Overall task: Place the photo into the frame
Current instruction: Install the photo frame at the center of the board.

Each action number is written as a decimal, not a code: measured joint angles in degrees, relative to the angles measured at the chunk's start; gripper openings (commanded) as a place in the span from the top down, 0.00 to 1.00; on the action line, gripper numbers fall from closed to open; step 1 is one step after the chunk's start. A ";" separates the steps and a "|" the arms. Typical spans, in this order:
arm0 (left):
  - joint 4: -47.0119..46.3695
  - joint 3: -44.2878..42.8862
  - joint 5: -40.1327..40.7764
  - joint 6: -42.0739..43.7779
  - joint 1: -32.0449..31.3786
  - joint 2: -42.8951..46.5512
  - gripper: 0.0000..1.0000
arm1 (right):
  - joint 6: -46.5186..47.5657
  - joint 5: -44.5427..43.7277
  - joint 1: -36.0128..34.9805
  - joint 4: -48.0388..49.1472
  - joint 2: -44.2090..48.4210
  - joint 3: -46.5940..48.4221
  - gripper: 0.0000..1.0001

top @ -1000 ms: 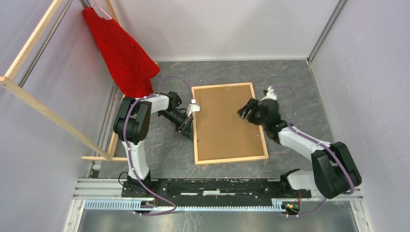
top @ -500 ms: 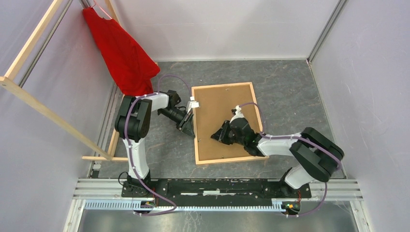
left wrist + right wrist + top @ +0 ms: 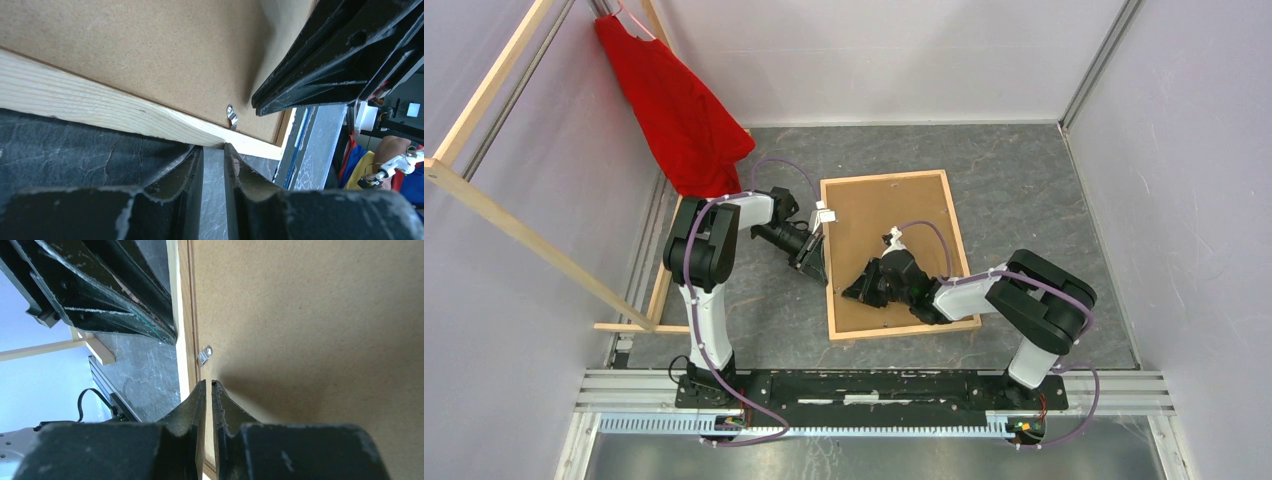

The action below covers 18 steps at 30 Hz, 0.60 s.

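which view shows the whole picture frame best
Top external: the frame lies back up, its whole wooden outline visible except where the right arm crosses it. Each wrist view shows only part of the rails beside the brown backing board.

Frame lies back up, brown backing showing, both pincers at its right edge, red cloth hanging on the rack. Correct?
No. Both pincers are at its left edge: in the top view the left pincer sits at the rim of the frame, and the right pincer hovers over the backing just inside it. The rest holds.
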<state>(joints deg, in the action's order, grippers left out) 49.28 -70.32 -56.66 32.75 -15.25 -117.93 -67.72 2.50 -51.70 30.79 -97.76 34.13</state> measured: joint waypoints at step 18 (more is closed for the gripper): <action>-0.61 0.00 0.50 -2.27 -0.42 0.00 0.74 | -0.57 -2.38 -1.55 -2.19 -2.56 3.34 0.92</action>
<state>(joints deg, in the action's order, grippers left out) 48.66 -70.32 -56.16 30.48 -15.66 -117.93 -68.29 0.12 -53.25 28.60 -100.31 37.47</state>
